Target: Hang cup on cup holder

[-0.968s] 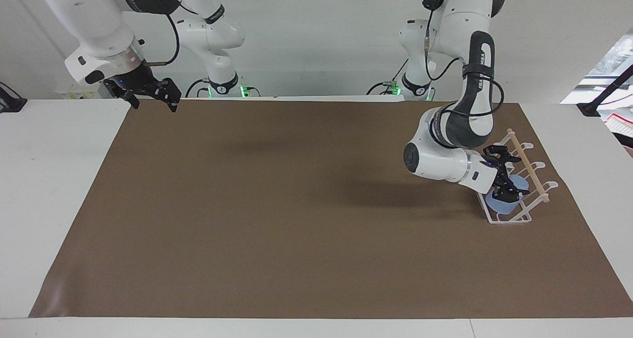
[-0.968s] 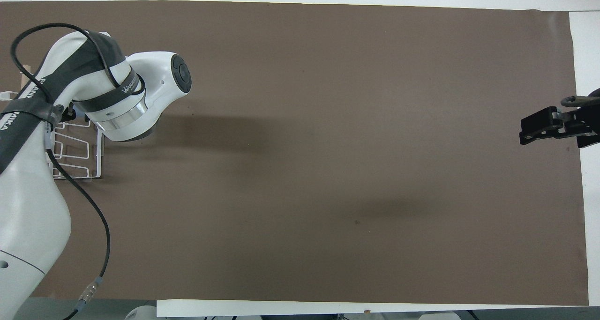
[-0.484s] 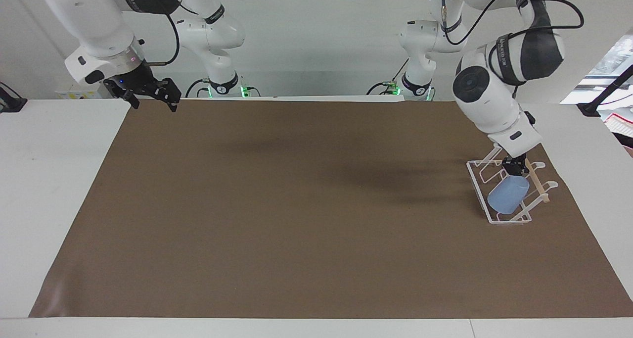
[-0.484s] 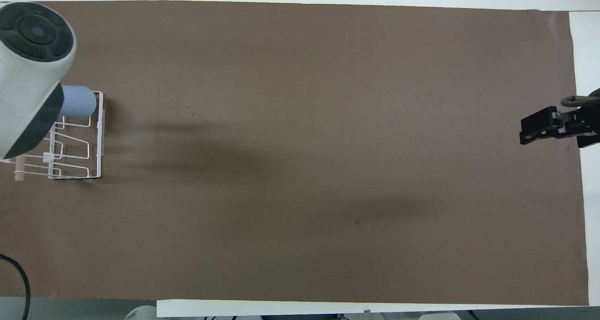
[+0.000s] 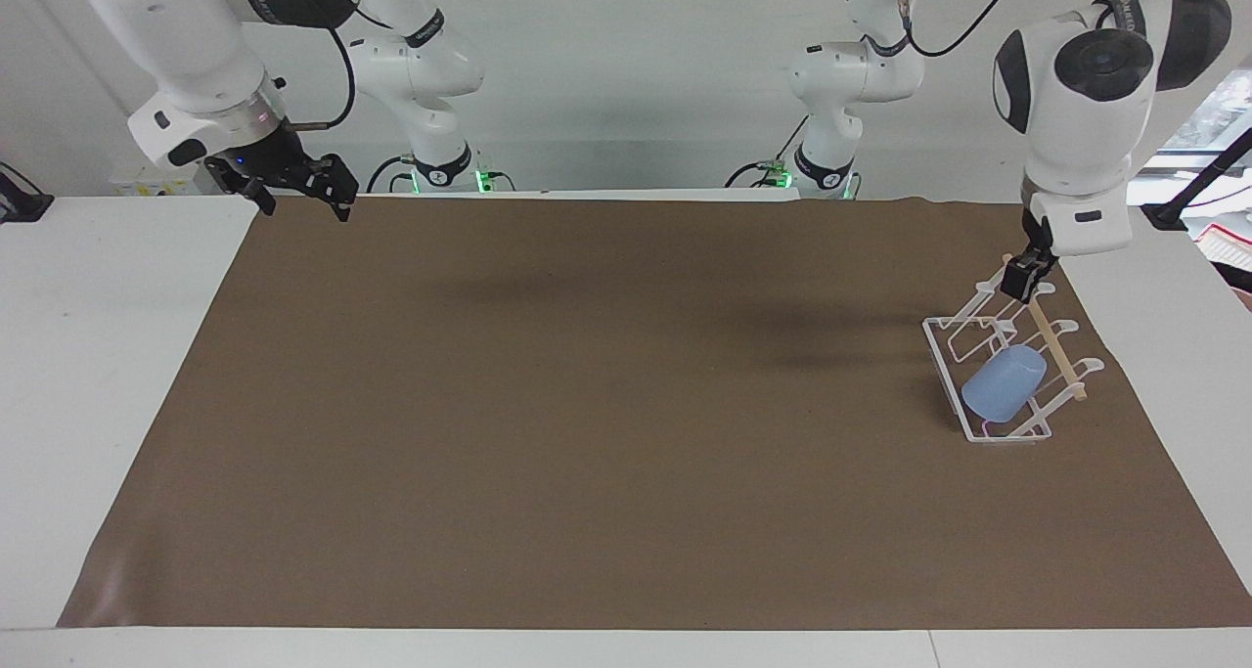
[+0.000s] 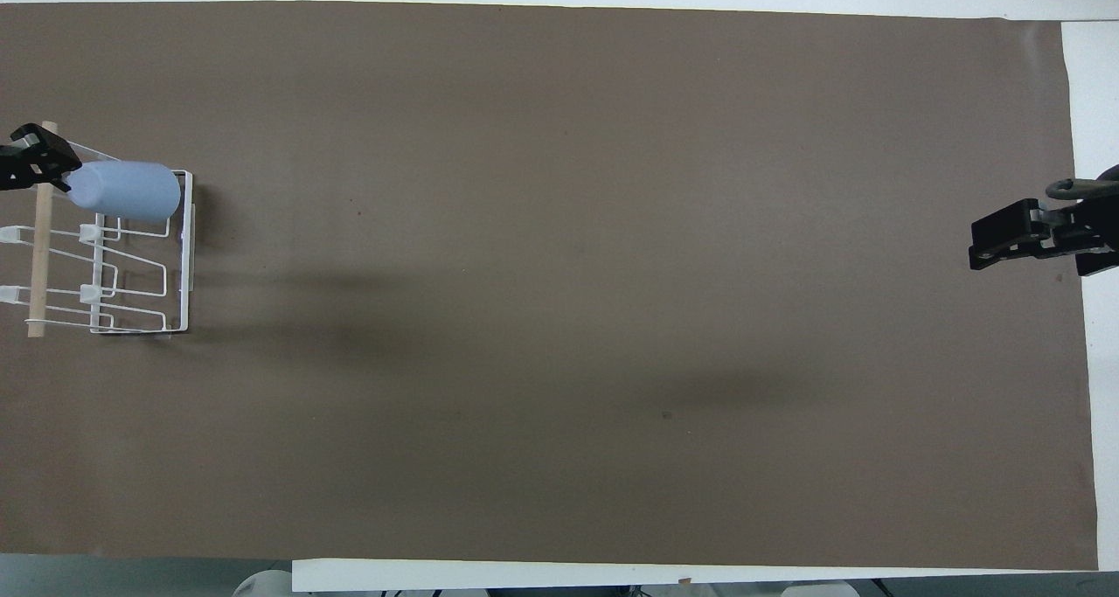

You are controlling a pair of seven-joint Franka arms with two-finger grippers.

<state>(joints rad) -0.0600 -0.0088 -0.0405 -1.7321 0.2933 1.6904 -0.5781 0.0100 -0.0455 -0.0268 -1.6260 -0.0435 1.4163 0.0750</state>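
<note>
The light blue cup (image 5: pixel 1000 384) (image 6: pixel 127 190) lies slanted on its side over a wire loop of the white cup holder (image 5: pixel 945 357) (image 6: pixel 184 256), at the holder's end farther from the robots. The holder stands toward the left arm's end of the table, with its pale wooden rod (image 5: pixel 1059 353) across the top. My left gripper (image 5: pixel 1027 281) (image 6: pixel 33 162) hangs open and empty a little above the rod, clear of the cup. Over the middle of the mat's edge at the right arm's end, my right gripper (image 5: pixel 295 185) (image 6: pixel 1032 234) waits open and empty.
A brown mat (image 5: pixel 587 404) covers most of the white table (image 5: pixel 108 355). A black stand (image 5: pixel 1188 194) and a red-edged item (image 5: pixel 1228 247) sit off the mat at the left arm's end.
My left arm has swung up and away from the cup and now hangs above the rod. The cup stays on its loop. The right arm has not moved.
</note>
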